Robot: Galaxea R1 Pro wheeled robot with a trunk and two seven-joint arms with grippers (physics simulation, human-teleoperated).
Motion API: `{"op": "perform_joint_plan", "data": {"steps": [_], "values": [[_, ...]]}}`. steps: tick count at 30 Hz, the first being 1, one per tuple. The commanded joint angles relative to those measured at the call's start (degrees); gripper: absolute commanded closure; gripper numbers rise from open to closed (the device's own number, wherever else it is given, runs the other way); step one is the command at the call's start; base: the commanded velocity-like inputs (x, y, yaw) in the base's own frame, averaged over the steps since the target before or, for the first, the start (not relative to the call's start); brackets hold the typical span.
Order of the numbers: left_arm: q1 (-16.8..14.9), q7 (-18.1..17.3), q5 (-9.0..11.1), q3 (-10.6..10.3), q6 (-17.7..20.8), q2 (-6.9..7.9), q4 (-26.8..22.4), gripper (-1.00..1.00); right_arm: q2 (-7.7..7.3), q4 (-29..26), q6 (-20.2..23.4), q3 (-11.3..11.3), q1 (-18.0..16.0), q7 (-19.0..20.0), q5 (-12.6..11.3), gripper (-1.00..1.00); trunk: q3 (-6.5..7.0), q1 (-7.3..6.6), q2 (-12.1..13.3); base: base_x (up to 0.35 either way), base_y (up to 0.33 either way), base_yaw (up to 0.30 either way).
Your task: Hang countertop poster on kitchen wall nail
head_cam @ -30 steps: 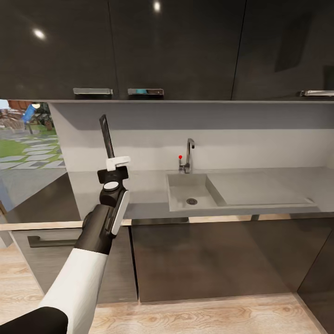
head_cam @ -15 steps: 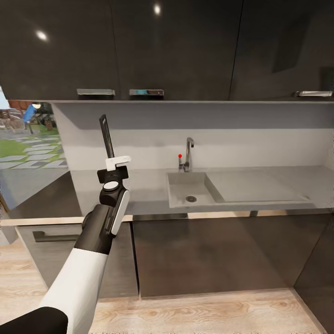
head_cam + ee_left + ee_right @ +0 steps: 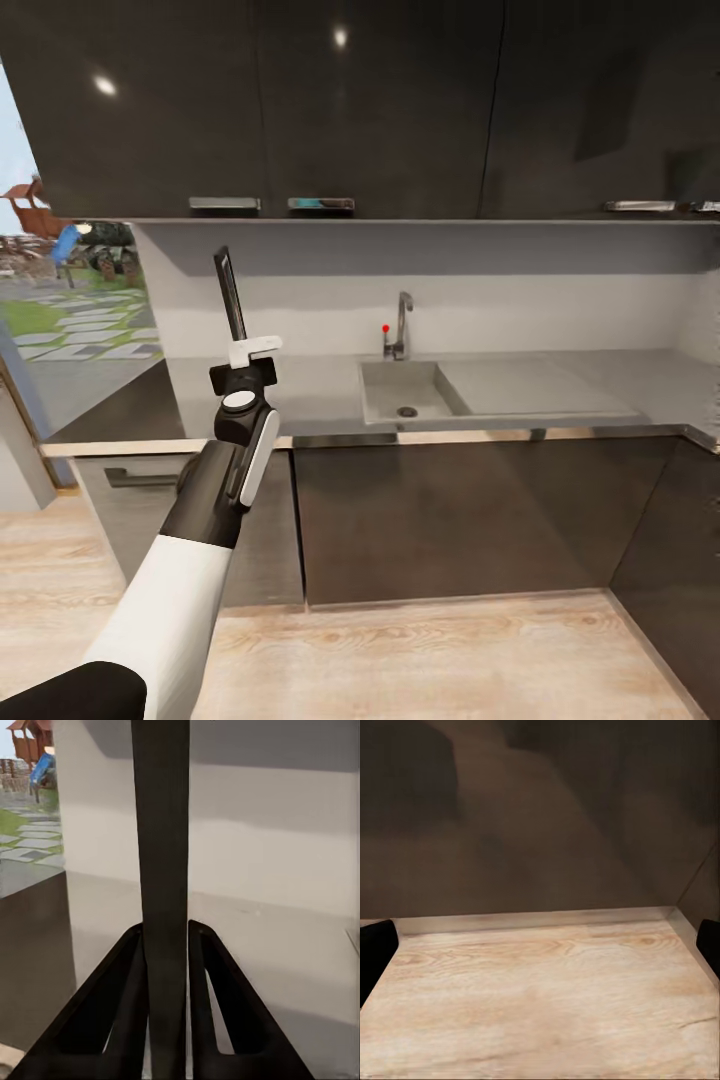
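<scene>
One arm does the work here: the left gripper [image 3: 238, 350] is clamped on the poster [image 3: 230, 294], which it holds upright and edge-on at about 10 o'clock in the head view, so only a thin dark sliver shows. In the left wrist view the two fingers [image 3: 124, 1005] press against either side of that same dark strip [image 3: 161, 870].

Compared with a second ago, the whole head picture has shifted: the countertop [image 3: 320, 395] and sink basin [image 3: 405, 390] sit smaller and higher, more wooden floor [image 3: 420, 650] shows at 6 o'clock, and the counter's far corner has come into sight at 3 o'clock. That reads as the robot backing away and turning (the arm itself has kept its pose), with the poster already lifted clear of the countertop. My judgement: the pickup is done and the carry toward a wall nail is under way; no nail can be made out on the grey backsplash.

Further right, the tap [image 3: 400, 325] with its red dot stands behind the basin. The right gripper [image 3: 540, 945] has its dark fingertips set wide apart at the frame edges, gripping nothing, facing floor and cabinet base.

No writing is readable; the poster's face is turned away.
</scene>
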Motion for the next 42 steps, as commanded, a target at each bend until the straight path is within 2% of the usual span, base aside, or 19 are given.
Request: {"op": "perform_joint_plan", "data": {"steps": [1,35,37,39,41,42], "values": [[-0.1,0.4,-0.1,-0.1,0.4,0.0,-0.1,1.0,0.0,-0.1,0.0,0.0,0.0,-0.1,0.1,-1.0,-0.05,-0.03,0.0,-0.335,0.0,0.0],[-0.1,-0.3,0.3,-0.2,0.6,0.0,-1.5,1.0,0.0,-0.1,0.0,0.0,0.0,-0.1,0.1,-1.0,-0.05,-0.03,0.0,-0.333,0.0,0.0],[-0.1,-1.1,0.9,-0.3,0.6,0.0,-1.8,1.0,0.0,-0.1,0.0,0.0,0.0,-0.1,0.1,-1.0,-0.05,-0.03,0.0,-0.204,0.0,0.0],[-0.1,-3.7,2.3,-0.3,0.7,0.0,-2.0,1.0,0.0,-0.1,0.0,0.0,0.0,-0.1,0.1,-1.0,-0.05,-0.03,0.0,-0.104,0.0,0.0],[-0.1,-8.5,3.8,-0.3,0.9,0.0,-2.6,1.0,0.0,-0.1,0.0,0.0,0.0,-0.1,0.1,-1.0,-0.05,-0.03,0.0,-0.049,0.0,0.0],[-0.1,-9.8,4.0,-0.3,1.3,0.0,-2.8,1.0,0.0,-0.1,0.0,0.0,0.0,-0.1,0.1,-1.0,-0.05,-0.03,0.0,-0.03,0.0,0.0]]}}
